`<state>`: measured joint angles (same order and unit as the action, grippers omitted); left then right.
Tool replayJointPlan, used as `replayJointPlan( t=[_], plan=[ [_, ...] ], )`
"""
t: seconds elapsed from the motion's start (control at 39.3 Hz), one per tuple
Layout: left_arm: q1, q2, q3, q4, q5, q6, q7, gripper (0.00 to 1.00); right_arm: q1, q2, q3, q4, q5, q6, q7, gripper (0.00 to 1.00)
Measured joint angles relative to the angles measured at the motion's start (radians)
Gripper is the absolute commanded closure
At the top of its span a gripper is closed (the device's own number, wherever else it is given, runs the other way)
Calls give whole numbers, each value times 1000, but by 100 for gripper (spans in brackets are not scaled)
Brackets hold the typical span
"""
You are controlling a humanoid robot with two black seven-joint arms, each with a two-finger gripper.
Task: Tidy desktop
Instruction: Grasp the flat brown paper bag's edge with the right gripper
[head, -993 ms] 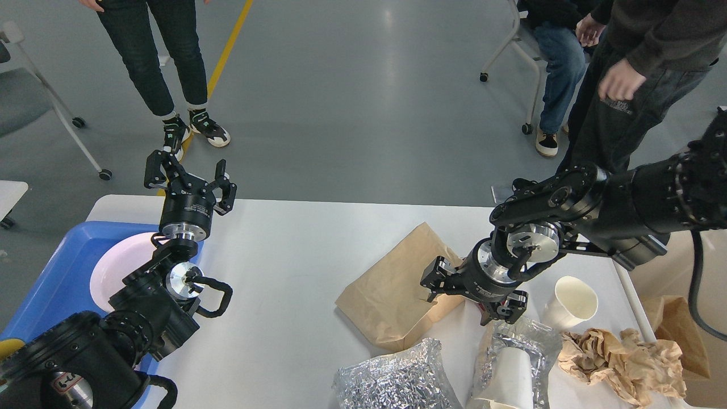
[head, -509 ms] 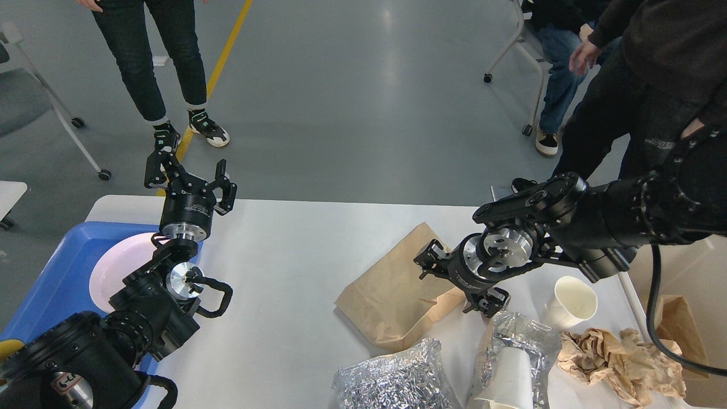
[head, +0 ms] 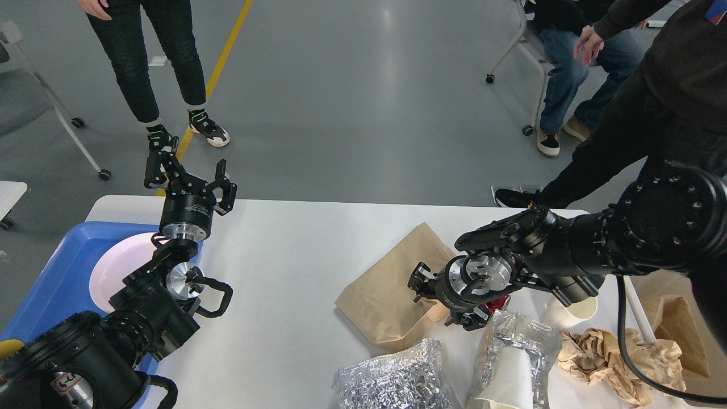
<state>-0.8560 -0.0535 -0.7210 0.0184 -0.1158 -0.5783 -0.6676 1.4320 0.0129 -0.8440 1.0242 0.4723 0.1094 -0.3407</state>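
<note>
The white desktop [head: 284, 267] carries a flat brown paper bag [head: 383, 289], a crumpled foil bag [head: 392, 378], a foil wrap around a white cup [head: 514, 358], a white paper cup [head: 573, 312] partly behind my right arm, and crumpled brown paper [head: 619, 358]. My right gripper [head: 440, 300] is open, low over the paper bag's right corner, fingers spread on either side of that corner. A small red thing [head: 495, 301] shows just behind it. My left gripper [head: 190, 177] stands open and empty, pointing up over the table's far left edge.
A blue tray [head: 45, 284] with a white plate [head: 113, 267] sits at the left. A cream bin [head: 687, 380] holding brown paper stands at the right edge. People stand beyond the table; one leans close behind my right arm. Wheeled chairs stand further back.
My right arm has swung left and down, bringing its gripper onto the paper bag's right corner. The person at the right has shifted. The left arm has not moved.
</note>
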Motion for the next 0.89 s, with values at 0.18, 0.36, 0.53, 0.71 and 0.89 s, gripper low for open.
replayJointPlan(
  t=[0.18, 0.36, 0.53, 0.71, 0.89],
  plan=[
    [0, 0, 0, 0, 0, 0, 0, 3, -7, 2, 0, -5, -22, 14, 0, 73],
    [0, 0, 0, 0, 0, 0, 0, 3, -7, 2, 3, -8, -32, 94, -1, 100],
    [0, 0, 0, 0, 0, 0, 0, 3, -1, -5, 16, -9, -33, 184, -1, 100],
    [0, 0, 0, 0, 0, 0, 0, 3, 14, -7, 28, -9, -33, 209, -1, 100],
    [0, 0, 0, 0, 0, 0, 0, 3, 38, -8, 62, -9, -33, 250, -4, 100]
  ],
)
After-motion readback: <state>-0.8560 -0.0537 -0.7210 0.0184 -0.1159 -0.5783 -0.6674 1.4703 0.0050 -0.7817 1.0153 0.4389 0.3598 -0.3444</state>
